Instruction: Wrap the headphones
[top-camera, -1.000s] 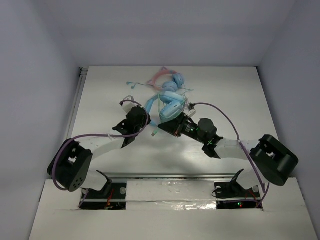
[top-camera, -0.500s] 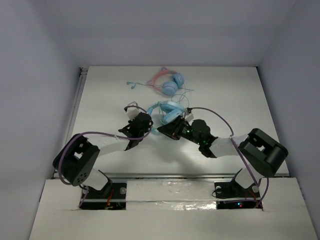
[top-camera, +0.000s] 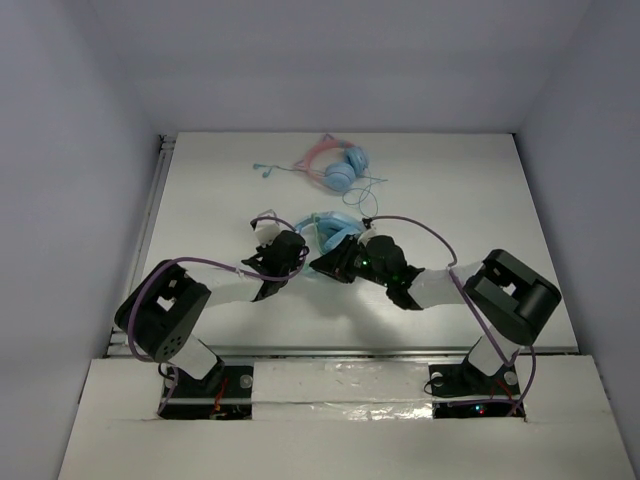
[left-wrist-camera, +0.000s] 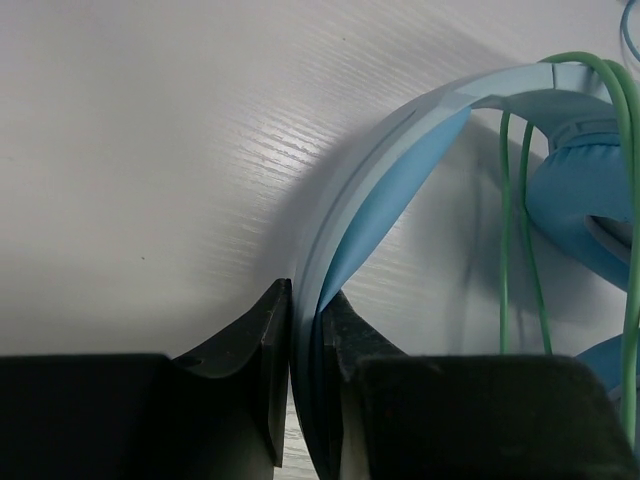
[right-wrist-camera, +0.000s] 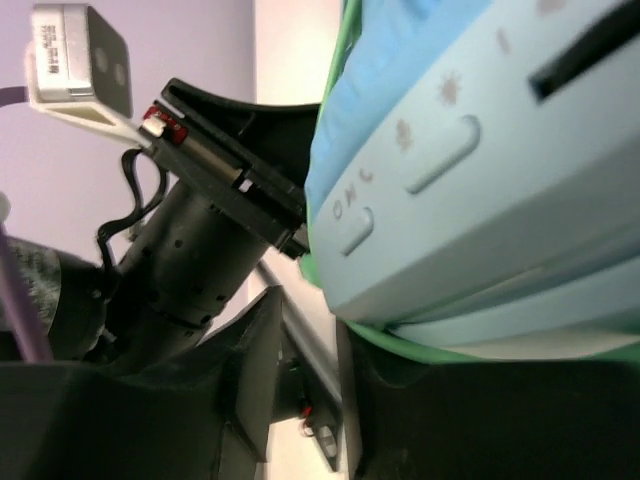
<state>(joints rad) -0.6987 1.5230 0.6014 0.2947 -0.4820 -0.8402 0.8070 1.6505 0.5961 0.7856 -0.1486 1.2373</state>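
Light-blue headphones (top-camera: 330, 226) with green cable (left-wrist-camera: 515, 230) at table (top-camera: 450, 190) centre, band arching toward far side. Left gripper (left-wrist-camera: 305, 330) clamped on headband; right gripper (right-wrist-camera: 300, 350) slightly open beside an ear cup's edge.

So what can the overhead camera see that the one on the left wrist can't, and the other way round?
Only the overhead view shows both arms, the right gripper at the light-blue headphones, and a second pair with a pink band further back on the table. Only the left wrist view shows the left gripper pinching the wide blue headband edge-on, and the thin green cable looping over the band beside a padded ear cup. Both views show the light-blue headphones and the white tabletop.
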